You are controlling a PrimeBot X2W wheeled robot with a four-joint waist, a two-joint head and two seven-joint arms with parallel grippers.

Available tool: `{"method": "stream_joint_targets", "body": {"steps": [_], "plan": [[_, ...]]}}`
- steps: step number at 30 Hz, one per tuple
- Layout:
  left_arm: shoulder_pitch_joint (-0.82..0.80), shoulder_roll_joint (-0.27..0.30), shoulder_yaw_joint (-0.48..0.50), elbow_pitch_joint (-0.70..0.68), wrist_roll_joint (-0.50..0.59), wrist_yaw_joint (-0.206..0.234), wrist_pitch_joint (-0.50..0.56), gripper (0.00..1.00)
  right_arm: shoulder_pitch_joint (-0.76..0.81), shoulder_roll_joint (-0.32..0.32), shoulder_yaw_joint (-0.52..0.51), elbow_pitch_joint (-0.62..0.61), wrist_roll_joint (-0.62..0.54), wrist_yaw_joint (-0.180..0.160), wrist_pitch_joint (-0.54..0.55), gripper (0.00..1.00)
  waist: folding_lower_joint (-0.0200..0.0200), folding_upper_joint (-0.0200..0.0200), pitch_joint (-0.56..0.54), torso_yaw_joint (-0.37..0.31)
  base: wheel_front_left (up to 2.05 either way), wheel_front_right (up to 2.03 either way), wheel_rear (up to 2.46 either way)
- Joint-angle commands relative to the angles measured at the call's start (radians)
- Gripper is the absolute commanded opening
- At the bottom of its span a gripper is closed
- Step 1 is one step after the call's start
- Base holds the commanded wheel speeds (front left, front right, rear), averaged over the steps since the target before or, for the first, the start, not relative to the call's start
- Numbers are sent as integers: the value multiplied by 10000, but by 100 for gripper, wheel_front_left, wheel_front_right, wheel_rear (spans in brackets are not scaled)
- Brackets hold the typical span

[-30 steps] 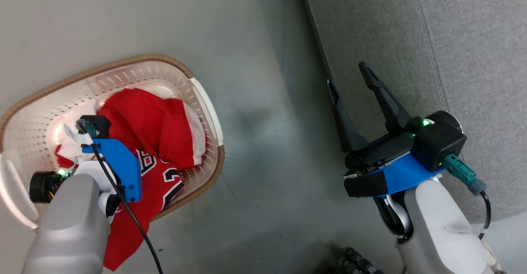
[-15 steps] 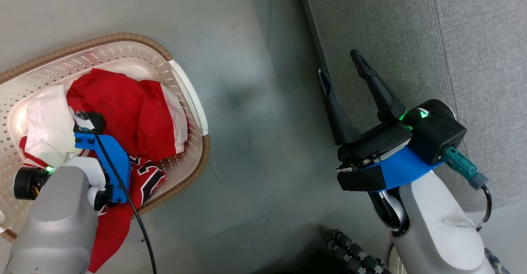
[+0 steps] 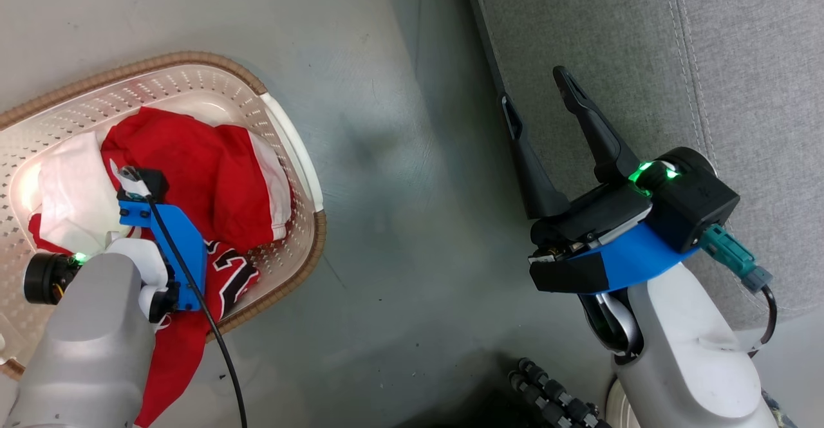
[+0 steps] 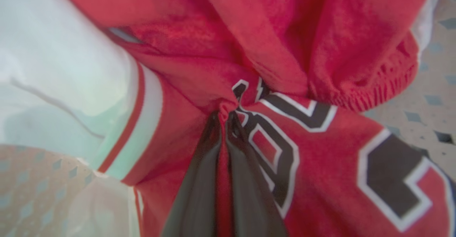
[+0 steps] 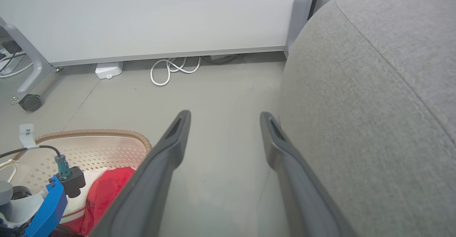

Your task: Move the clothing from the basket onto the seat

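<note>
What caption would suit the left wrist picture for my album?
Two dark fingers pinch a fold of the red jersey, beside the red shorts in the basket.

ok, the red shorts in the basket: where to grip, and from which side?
Probably pinch the raised red fold atop the shorts, coming straight down. They lie heaped on the jersey, and the basket walls would block a side approach. The gathered elastic waistband is a thicker alternative. The left gripper is shut on the jersey.

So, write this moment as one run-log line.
left end effector: shut on jersey | right end effector: open, empty, near seat | shorts: in basket
</note>
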Motion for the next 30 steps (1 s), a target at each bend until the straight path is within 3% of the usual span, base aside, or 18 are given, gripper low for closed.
{"method": "stream_joint_targets", "body": {"steps": [1, 10, 21, 30], "plan": [[-45, 22, -67, -123, -80, -68, -163, 0, -104, -8, -8, 13, 13, 1, -48, 100, 0, 0, -79, 25, 0, 0, 0], [330, -409, -93, -373, -639, -70, -1179, 0, -96, -13, -132, 324, -266, 1, -44, 100, 0, 0, -1277, 422, 0, 0, 0], [1251, -1454, -843, -937, -1876, -72, -3031, 0, 789, -21, -674, 1159, -904, 1, 16, 100, 0, 0, -4590, 1657, 0, 0, 0], [1803, -1827, -2041, -1855, -3233, -73, -4020, 0, 1833, -22, -1019, 1209, -1121, 1, 576, 100, 0, 0, -6959, 2454, 0, 0, 0]]}}
